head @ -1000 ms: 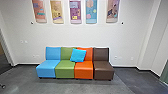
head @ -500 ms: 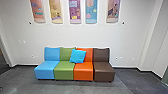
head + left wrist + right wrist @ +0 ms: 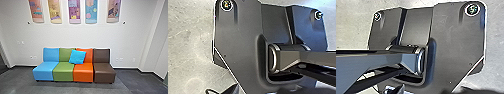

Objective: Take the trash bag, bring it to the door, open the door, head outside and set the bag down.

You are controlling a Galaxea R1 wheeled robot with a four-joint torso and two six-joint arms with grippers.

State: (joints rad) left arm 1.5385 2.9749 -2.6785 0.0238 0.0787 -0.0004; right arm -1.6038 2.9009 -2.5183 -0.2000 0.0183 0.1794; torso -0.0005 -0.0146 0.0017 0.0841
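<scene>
Dark parts of my left gripper (image 3: 228,89) show low in the left wrist view, against the robot's own base plate and the pale floor. In the right wrist view, a dark piece of my right gripper (image 3: 397,89) lies beside the base plate in the same way. Whether either gripper is open or shut I cannot tell. I see nothing held at either one.
Ahead stands a row of joined seats (image 3: 83,72) in blue, green, orange and brown, with a bright blue cushion (image 3: 77,57) leaning on it. Colourful panels (image 3: 75,11) hang on the white wall (image 3: 75,35) behind. A dark opening (image 3: 3,65) is at the far left.
The seats and wall panels look slightly larger and more spread out, so the camera has moved a little closer to them. The cushion keeps its place on the seats.
</scene>
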